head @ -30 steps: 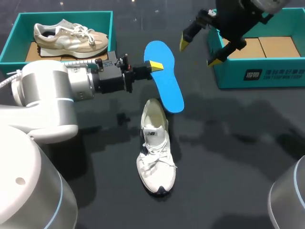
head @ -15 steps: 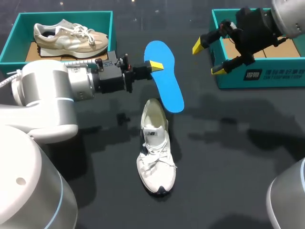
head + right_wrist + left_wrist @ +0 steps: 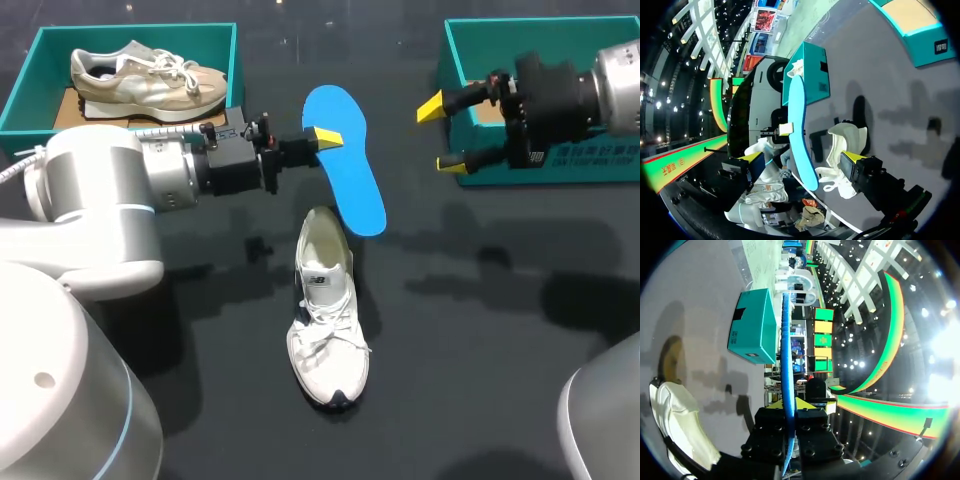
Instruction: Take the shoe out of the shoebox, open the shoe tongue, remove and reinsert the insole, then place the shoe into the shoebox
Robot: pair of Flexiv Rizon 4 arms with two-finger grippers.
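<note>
My left gripper is shut on the edge of the blue insole and holds it in the air above the table's middle. In the left wrist view the insole shows edge-on between the fingers of that gripper. The white shoe lies on the dark table below the insole, heel toward it, tongue pulled open; it also shows beside the gripper in the left wrist view. My right gripper stands open to the right of the insole, at the right shoebox's front left corner, fingers pointing at the insole.
A teal shoebox at the back left holds a beige shoe. The right shoebox shows a cardboard floor. My left arm's housing lies across the table's left side.
My right arm has swung from above the back middle to the right and down, turning its open gripper level in front of the right shoebox. The left arm and insole have not moved.
</note>
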